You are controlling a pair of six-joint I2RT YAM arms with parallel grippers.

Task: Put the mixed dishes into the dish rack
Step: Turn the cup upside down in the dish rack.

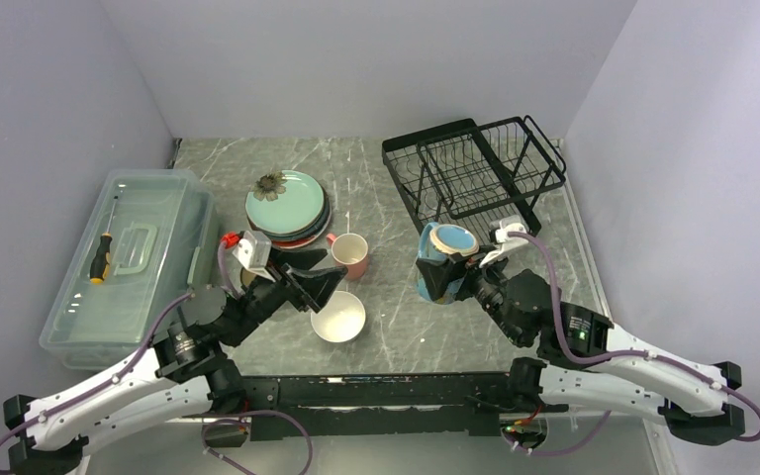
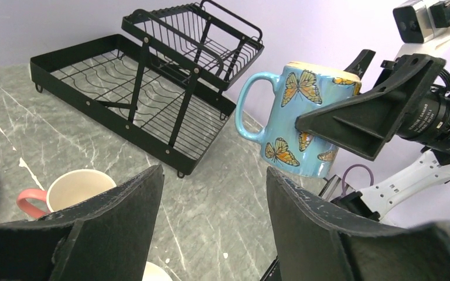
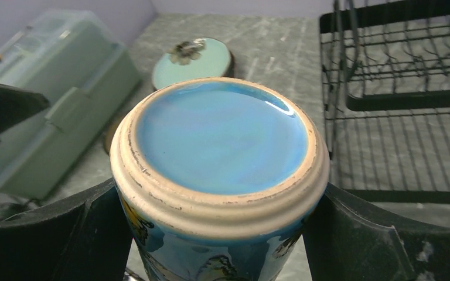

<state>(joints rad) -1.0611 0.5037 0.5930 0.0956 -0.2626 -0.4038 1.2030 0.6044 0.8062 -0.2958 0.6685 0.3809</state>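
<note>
Glossy ceramic blue mug [image 1: 443, 259] with butterflies and a rough unglazed ring round its base is mid-right in the top view, up in the air just below the black wire dish rack [image 1: 475, 173]. My right gripper [image 1: 452, 275] is clamped on its sides, base up, long axis near vertical. Left gripper [image 1: 322, 284] is spread wide above the white bowl [image 1: 338, 317]. Clear plastic box [image 1: 129, 262] at left holds a screwdriver [image 1: 101, 259].

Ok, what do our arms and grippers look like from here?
They match. The left arm and right arm have white lower links, black joints and looping purple-grey cables. The left gripper and right gripper have broad black wedge-shaped fingers. Each wrist carries a small white camera box; the left one has a red plug.
</note>
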